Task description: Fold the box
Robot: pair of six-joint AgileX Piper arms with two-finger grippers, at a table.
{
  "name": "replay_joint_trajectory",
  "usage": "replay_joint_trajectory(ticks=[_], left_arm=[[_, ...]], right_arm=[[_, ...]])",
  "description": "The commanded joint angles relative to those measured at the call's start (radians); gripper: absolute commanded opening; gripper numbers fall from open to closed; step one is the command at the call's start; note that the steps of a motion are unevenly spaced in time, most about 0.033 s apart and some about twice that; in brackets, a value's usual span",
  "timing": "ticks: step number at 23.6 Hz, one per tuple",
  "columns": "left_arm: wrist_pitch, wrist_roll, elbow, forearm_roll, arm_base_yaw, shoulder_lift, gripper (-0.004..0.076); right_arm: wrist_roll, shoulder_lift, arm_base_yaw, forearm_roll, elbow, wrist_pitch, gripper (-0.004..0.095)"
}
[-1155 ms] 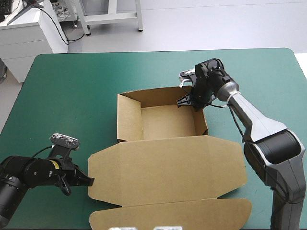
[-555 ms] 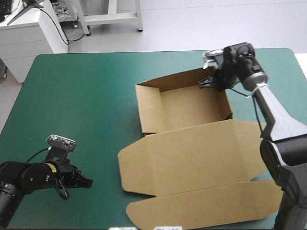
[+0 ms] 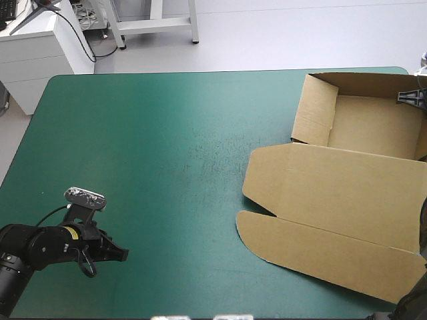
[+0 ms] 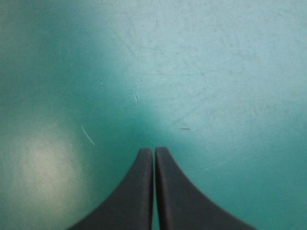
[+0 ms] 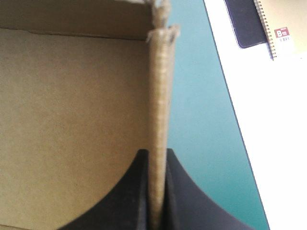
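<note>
- Where the table's far edge met its right edge, the box (image 3: 370,127) was an open tray, turned a little out of square with the teal-green cover (image 3: 167,133).
- Tray walls stood upright. The left wall (image 3: 313,113) and the far wall (image 3: 367,83) showed plainly in the high view; the tray's right side ran out of that view.
- Lid (image 3: 340,193) hung open, partly raised off the cover, reaching from the tray toward the table's near edge, with its tuck flap (image 3: 320,250) flat at the near end.
- Right gripper (image 5: 157,152) was clamped on the box. In the right wrist view its black fingers (image 5: 136,196) pressed against either face of an upright side wall (image 5: 159,96), and the board's top edge ran straight ahead between them.
- Tray floor lay on one side of that gripped wall, bare cover on the other.
- High view caught only a small black part of that gripper, at the tray's right side.
- Left gripper (image 3: 122,253) lay low near the table's near left corner, well apart from the box and pointing toward the table's right.
- Left wrist view had its fingers (image 4: 139,191) together, tips touching in one pointed arch, over scuffed cover.
</note>
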State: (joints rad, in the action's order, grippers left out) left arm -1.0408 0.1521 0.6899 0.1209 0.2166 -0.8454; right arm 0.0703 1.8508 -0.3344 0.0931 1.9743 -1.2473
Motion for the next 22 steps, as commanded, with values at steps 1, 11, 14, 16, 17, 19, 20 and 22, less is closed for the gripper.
replay_joint_trajectory(ticks=[1, 11, 14, 16, 17, 19, 20, 22], left_arm=[[0.028, -0.008, 0.024, 0.006, 0.002, 0.007, -0.0008], [0.028, -0.008, 0.024, 0.006, 0.002, 0.007, -0.0008], [0.036, -0.008, 0.024, 0.006, 0.002, 0.007, -0.0008], [0.046, -0.008, 0.024, 0.006, 0.002, 0.007, -0.0008], [0.046, -0.008, 0.024, 0.006, 0.002, 0.007, -0.0008], [0.046, -0.008, 0.024, 0.006, 0.002, 0.007, -0.0008], [0.046, -0.008, 0.024, 0.006, 0.002, 0.007, -0.0008], [0.046, -0.008, 0.024, 0.006, 0.002, 0.007, -0.0008]], right_arm=[[0.019, -0.033, -0.054, -0.045, 0.028, 0.037, -0.0019], [0.076, 0.029, -0.076, -0.072, 0.028, 0.070, 0.0263], [0.078, 0.021, -0.076, -0.101, 0.030, 0.063, 0.0689], [0.078, -0.001, -0.076, -0.093, 0.032, 0.062, 0.0802], [0.078, -0.015, -0.076, -0.093, 0.032, 0.064, 0.0800], [0.078, -0.058, -0.076, -0.099, 0.032, 0.066, 0.0778], [0.078, -0.076, -0.076, -0.104, 0.032, 0.066, 0.0766], [0.085, -0.115, -0.076, -0.132, 0.032, 0.061, 0.0708]])
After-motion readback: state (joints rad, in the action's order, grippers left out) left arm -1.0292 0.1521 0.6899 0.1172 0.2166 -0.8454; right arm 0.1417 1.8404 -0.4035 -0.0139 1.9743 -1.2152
